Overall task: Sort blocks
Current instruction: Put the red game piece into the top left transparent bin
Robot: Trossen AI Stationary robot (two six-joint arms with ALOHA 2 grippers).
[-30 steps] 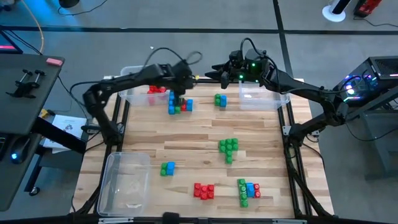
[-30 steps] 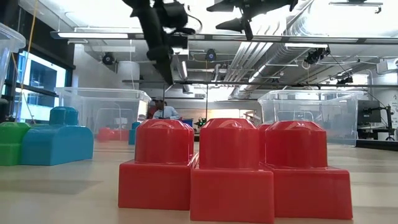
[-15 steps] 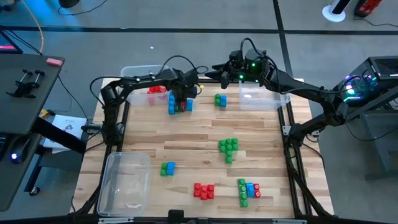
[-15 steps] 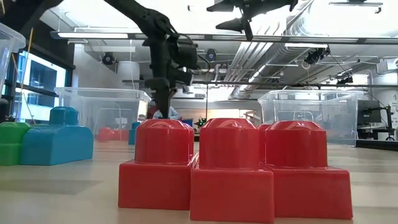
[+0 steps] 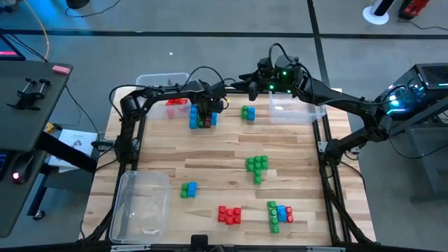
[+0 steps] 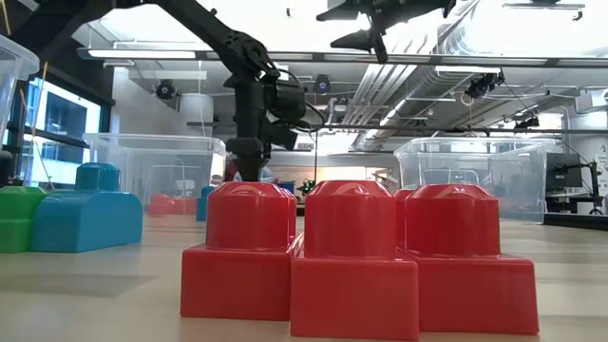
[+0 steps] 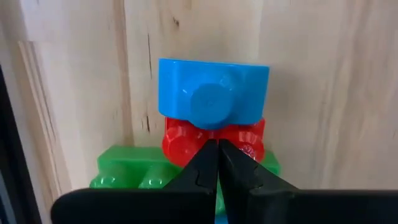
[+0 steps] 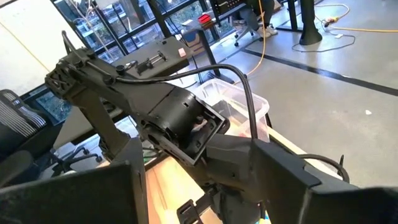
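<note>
Left gripper [image 7: 217, 149] lowered onto block cluster [image 5: 201, 117], jaws pressed together, red blocks [image 5: 176, 102] in bin [image 5: 150, 82].

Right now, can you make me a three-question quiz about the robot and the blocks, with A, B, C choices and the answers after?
1. Where is the left gripper?
A. Over the mixed cluster beside the far left bin
B. Inside the near left bin
C. Over the all-red group

2. What colour is the block on top of the cluster under the left wrist camera?
A. Yellow
B. Blue
C. White

3. How are the left gripper's fingers?
A. Wide apart
B. Holding a bin
C. Pressed together

Answers:
1 A, the high view shows the left arm reaching to that cluster.
2 B, a blue block sits over a red block and a green block.
3 C, the left wrist view shows the tips touching.
</note>
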